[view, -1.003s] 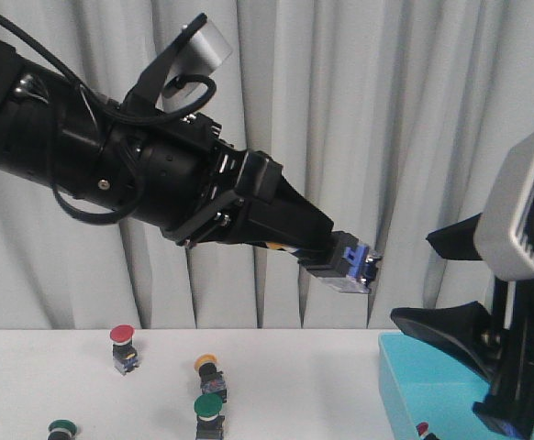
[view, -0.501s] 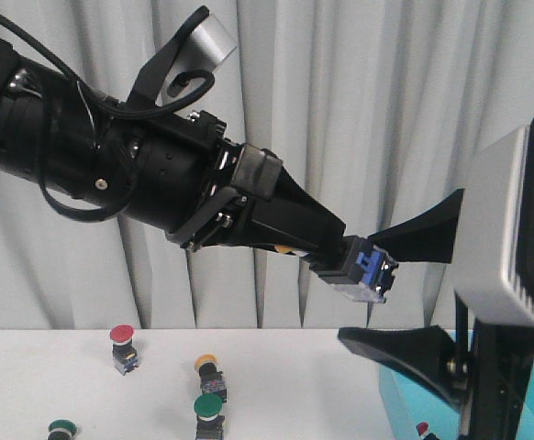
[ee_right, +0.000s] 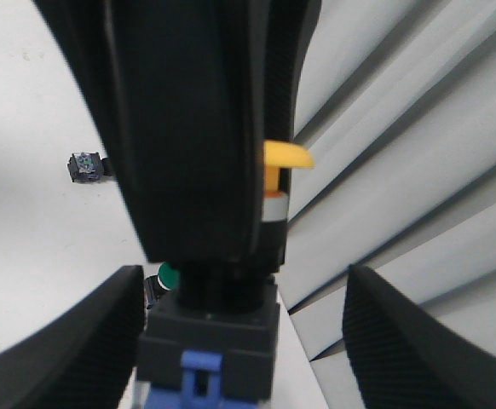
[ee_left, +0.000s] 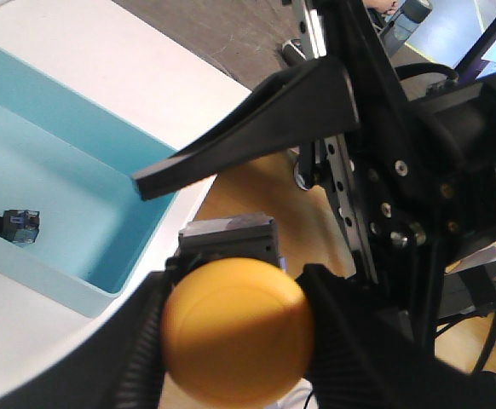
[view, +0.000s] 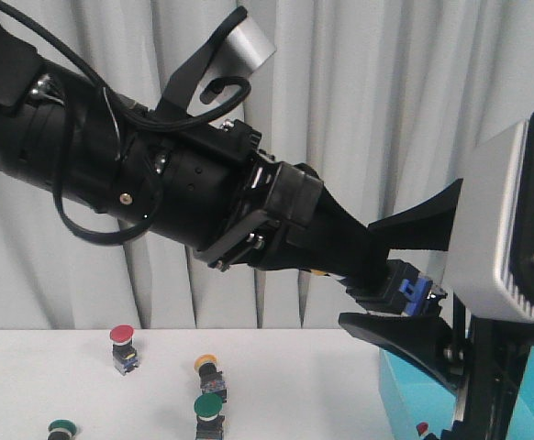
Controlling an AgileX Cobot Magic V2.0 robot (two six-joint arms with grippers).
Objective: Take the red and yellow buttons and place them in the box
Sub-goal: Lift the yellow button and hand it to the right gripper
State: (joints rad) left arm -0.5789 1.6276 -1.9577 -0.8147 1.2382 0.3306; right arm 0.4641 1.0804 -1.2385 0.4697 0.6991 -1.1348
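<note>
My left gripper [view: 388, 280] is shut on a yellow button; its black-and-blue body [view: 414, 295] sticks out of the fingers, held high in the air. The yellow cap [ee_left: 235, 331] fills the left wrist view between the shut fingers. My right gripper [view: 359, 273] is open, and the held button's body [ee_right: 210, 349] lies between its spread fingers [ee_right: 60, 341], touching neither. The turquoise box [view: 403, 385] stands at lower right with a red button [view: 422, 428] inside. A red button [view: 122, 346] and a yellow button [view: 210, 374] stand on the table.
Two green-capped buttons [view: 208, 412] [view: 62, 428] stand on the white table near the front. Grey curtains hang behind. In the left wrist view the box [ee_left: 137, 226] sits at the table's edge, with floor beyond it.
My left arm has moved right and down with the yellow button, bringing it between the right gripper's open fingers. The right gripper moved left a little and has since held still.
</note>
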